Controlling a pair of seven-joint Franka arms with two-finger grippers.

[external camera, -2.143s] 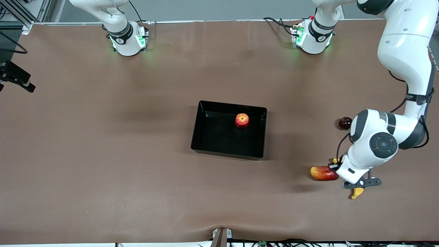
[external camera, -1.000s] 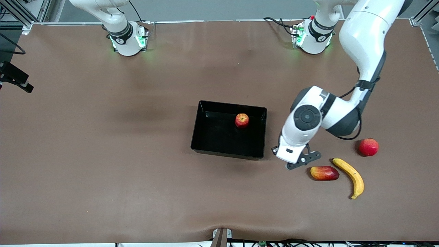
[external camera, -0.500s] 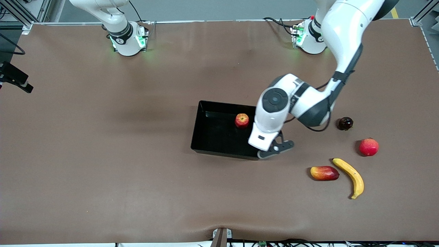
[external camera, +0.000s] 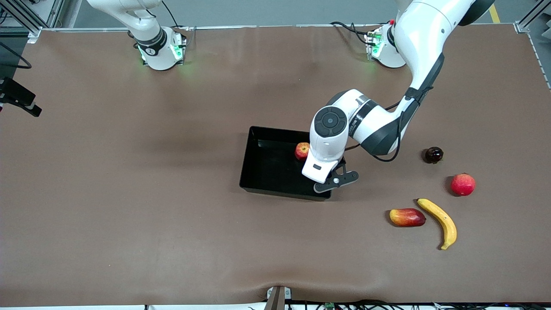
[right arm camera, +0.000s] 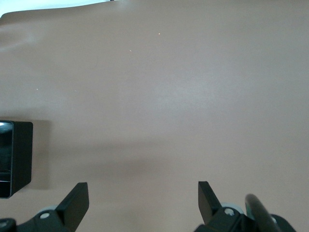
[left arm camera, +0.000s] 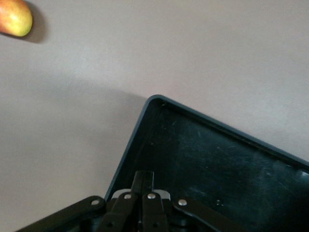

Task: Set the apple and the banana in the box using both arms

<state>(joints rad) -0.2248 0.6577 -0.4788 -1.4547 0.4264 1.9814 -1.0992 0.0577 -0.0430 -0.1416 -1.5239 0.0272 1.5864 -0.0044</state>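
Observation:
The apple (external camera: 301,150) sits in the black box (external camera: 246,160), partly hidden by the left arm's wrist. The banana (external camera: 440,221) lies on the table toward the left arm's end, nearer the front camera than the box. My left gripper (external camera: 329,183) hangs over the box's corner at that end. In the left wrist view its fingers (left arm camera: 143,177) are pressed together with nothing between them, above the box floor (left arm camera: 217,159). My right gripper (right arm camera: 143,193) waits open and empty over bare table, with a corner of the box (right arm camera: 14,159) at the edge of its view.
An oblong red-and-yellow fruit (external camera: 407,217) lies beside the banana and also shows in the left wrist view (left arm camera: 14,17). A pink-red round fruit (external camera: 462,184) and a small dark round fruit (external camera: 433,154) lie farther from the front camera than the banana.
My left arm has swung away from the banana and the oblong fruit to over the box's corner, gripper shut and empty. The banana stays on the table. The apple has not moved.

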